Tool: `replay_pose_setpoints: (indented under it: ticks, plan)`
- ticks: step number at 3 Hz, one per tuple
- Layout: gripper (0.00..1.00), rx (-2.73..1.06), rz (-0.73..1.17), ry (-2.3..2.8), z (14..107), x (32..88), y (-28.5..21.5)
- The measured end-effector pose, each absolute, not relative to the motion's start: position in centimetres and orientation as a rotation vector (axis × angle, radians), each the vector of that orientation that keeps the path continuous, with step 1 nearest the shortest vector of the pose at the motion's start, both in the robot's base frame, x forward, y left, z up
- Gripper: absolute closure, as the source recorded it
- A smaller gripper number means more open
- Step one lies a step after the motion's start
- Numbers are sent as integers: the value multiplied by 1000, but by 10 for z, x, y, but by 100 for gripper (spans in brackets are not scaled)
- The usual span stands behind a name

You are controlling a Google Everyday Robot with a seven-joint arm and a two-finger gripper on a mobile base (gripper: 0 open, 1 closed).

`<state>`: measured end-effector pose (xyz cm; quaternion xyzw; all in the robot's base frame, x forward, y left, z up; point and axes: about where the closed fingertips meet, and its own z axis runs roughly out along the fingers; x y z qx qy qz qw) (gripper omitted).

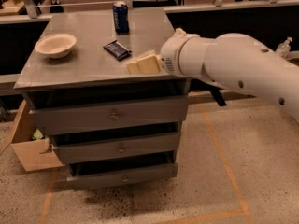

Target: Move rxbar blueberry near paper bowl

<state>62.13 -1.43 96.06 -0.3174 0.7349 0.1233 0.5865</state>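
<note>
The rxbar blueberry [117, 49] is a small flat dark navy wrapper lying on the grey cabinet top [88, 64], near its middle. The paper bowl [55, 45] is a shallow cream bowl at the top's left side, well left of the bar. My gripper [140, 65], with cream-coloured fingers, hovers over the front right part of the top, just right of and nearer than the bar, not touching it. The big white arm [233, 64] reaches in from the right.
An upright blue drink can [121, 17] stands at the back of the top, behind the bar. The cabinet has three drawers [112, 115] below. A cardboard box [28, 143] sits on the floor at the left. A railing and dark counters run behind.
</note>
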Motion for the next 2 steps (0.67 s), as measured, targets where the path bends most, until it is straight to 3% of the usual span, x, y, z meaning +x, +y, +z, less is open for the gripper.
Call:
replay_pose_setpoints:
  ticks: [2]
  plan:
    - [0,-756,338,1711,933,678,12]
